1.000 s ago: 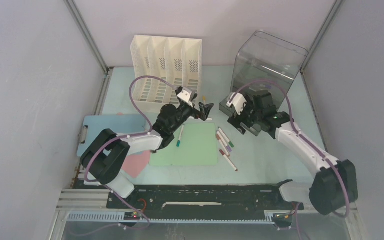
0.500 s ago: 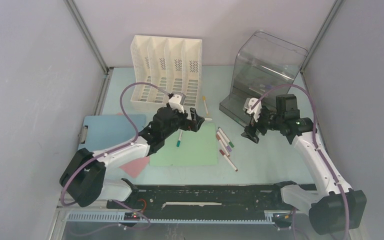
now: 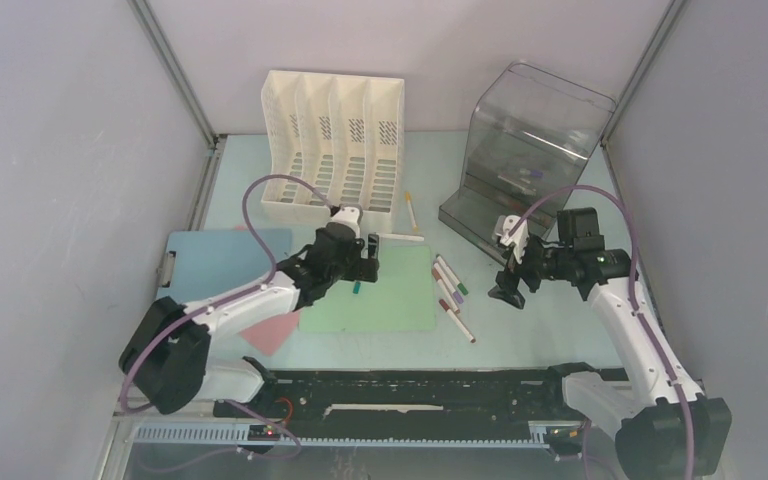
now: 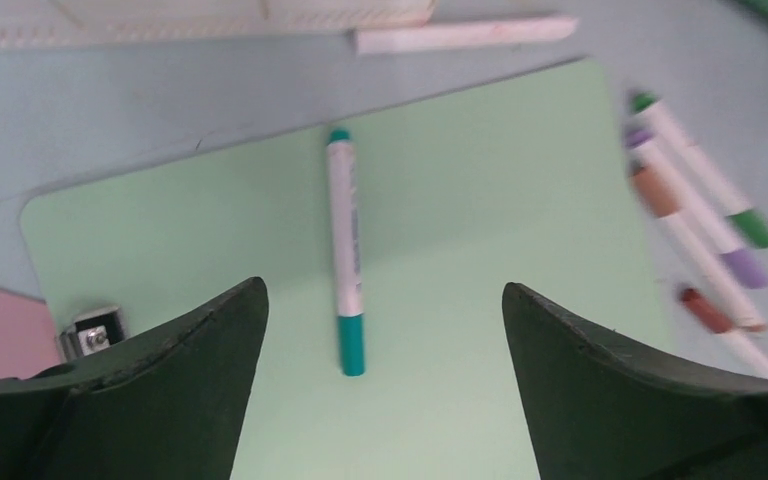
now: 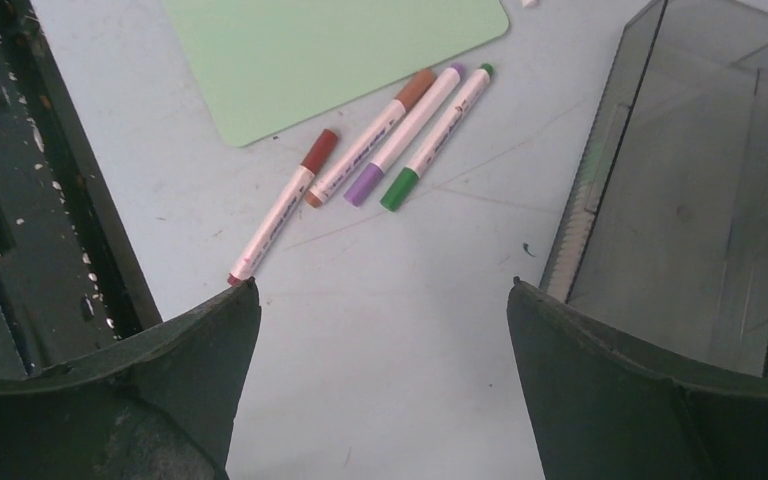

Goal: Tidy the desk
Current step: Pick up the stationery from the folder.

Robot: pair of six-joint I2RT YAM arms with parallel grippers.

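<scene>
The desk (image 3: 540,330) is spreading flat beneath both arms. It looks stiff, smooth and fixed, so no part of it is asking to be gripped, only what is lying on it. The left gripper (image 4: 380,290) is hovering with jaws wide and empty over a teal marker (image 4: 345,250) on the green clipboard (image 4: 500,280). The marker is probably light and prone to rolling, so it is best pinched mid-barrel. The right gripper (image 5: 382,285) is hanging wide and empty to the right of four markers (image 5: 408,128).
</scene>
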